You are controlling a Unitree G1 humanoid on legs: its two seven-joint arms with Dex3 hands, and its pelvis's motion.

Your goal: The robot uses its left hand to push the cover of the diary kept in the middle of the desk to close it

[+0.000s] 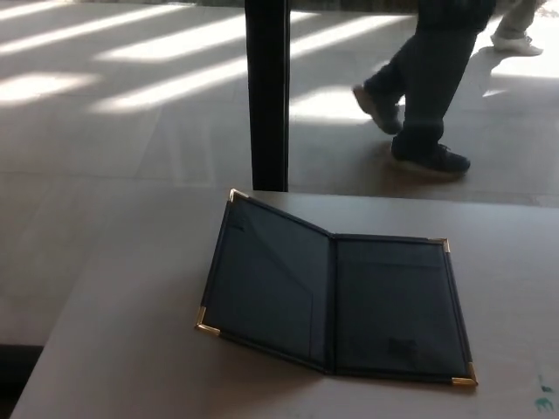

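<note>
Head view, and neither robot hand shows anywhere in the shot, so I can't tell how far open the fingers are or whether they're holding or touching anything.

Biggest thing in the picture is the floor [131, 131], pale tiles with bright slanted stripes of sunlight running across the top left and middle. Next is the worktop [113, 349], a light matte surface that fills the bottom half, with its far edge running across roughly the middle of the picture and its left edge slanting down toward the bottom left corner. There's a tiny greenish mark on it at the far bottom right, too small to make out.

A person's legs [428, 78] are up in the top right, dark trousers and dark shoes, mid stride on the floor well behind the worktop. Another light shoe peeks in at the very top right corner.

A dark upright post [267, 92] stands on the floor just behind the worktop's far edge, a bit left of centre.

The diary [336, 297] lies open in the middle of the worktop, dark covers with little gold corner caps. Its right half lies flat, and its left cover [266, 279] is tilted up a bit from the spine, with the far left corner lifted. Inside you can see pocket slits on both halves.
</note>
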